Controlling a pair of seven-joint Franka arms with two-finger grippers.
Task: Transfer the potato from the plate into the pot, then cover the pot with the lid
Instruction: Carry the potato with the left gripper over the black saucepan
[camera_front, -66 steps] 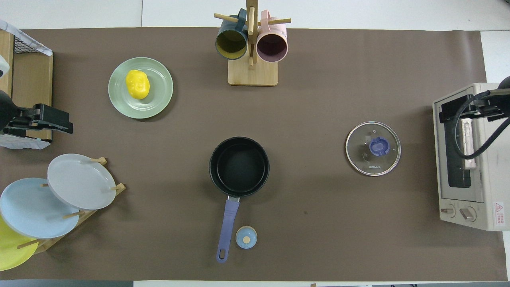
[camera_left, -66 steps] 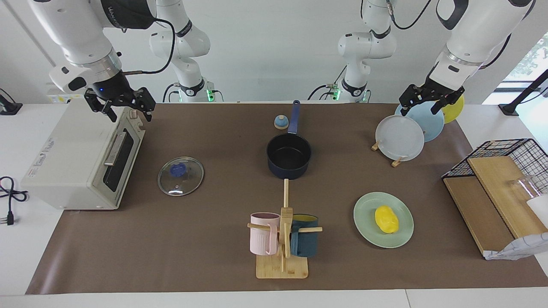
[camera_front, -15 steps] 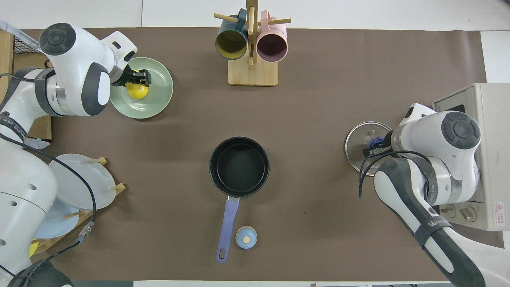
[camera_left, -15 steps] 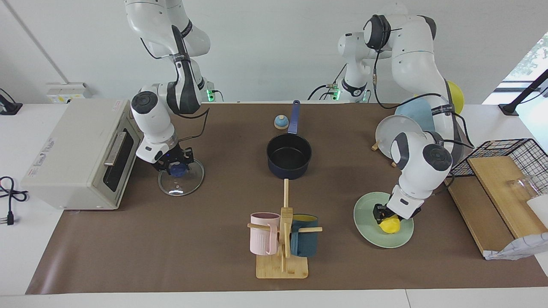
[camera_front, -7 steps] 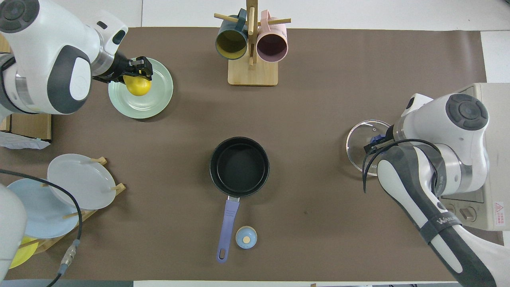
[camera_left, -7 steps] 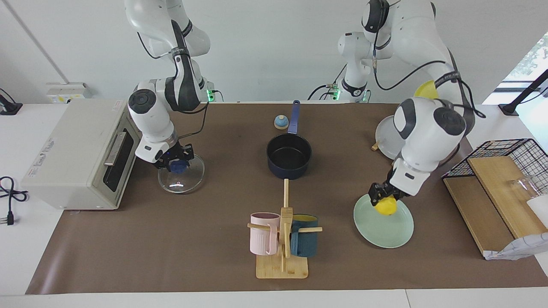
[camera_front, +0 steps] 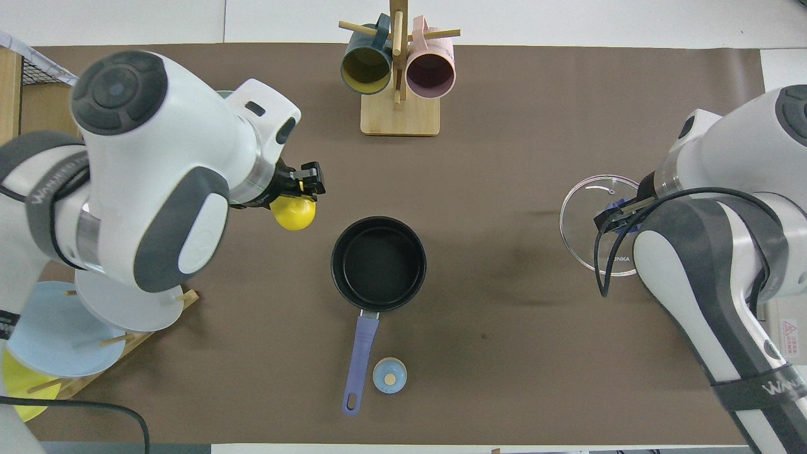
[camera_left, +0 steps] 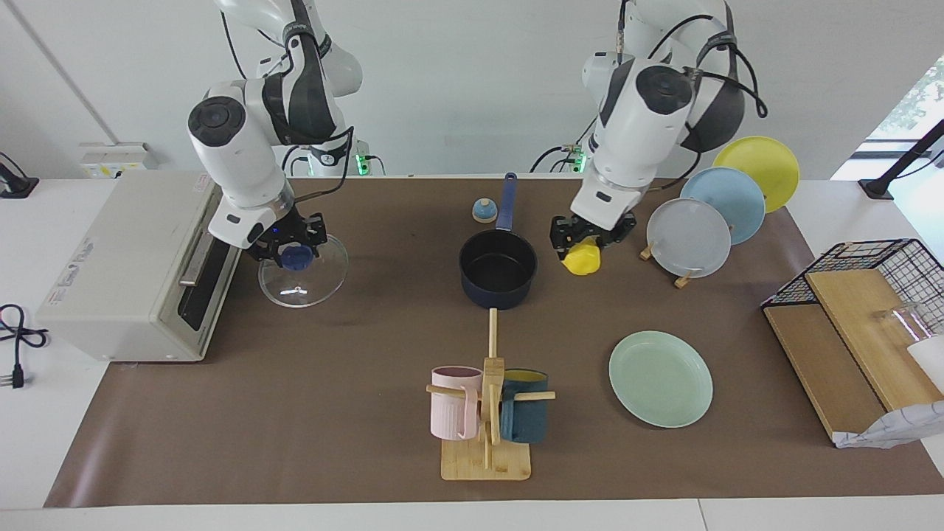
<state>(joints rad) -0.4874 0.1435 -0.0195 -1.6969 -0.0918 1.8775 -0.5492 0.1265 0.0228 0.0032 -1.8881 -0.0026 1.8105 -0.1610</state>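
We see the toaster oven (camera_left: 133, 273) at the right arm's end of the table, the largest thing here. The plate (camera_left: 661, 378) lies bare on the brown mat, at about four o'clock from the pot in the facing view. The lid (camera_left: 302, 271) hangs clear of the mat, tilted, just in front of the toaster oven's door. The right gripper (camera_left: 289, 243) is clamped tight on the lid's blue knob and carries it, at about nine o'clock from the pot in the facing view. The pot (camera_left: 498, 268) stands at the middle of the mat, its inside dark and bare, its long blue handle running toward twelve o'clock in the facing view, that is, toward the robots. The bell (camera_left: 484, 211) sits just beside that handle. The left gripper (camera_left: 588, 237) is closed on the potato (camera_left: 582, 259) and holds it up in the air, over the mat just beside the pot's rim, at about ten o'clock from the pot in the overhead view (camera_front: 294, 213). The potato hangs under the fingers, apart from the pot.
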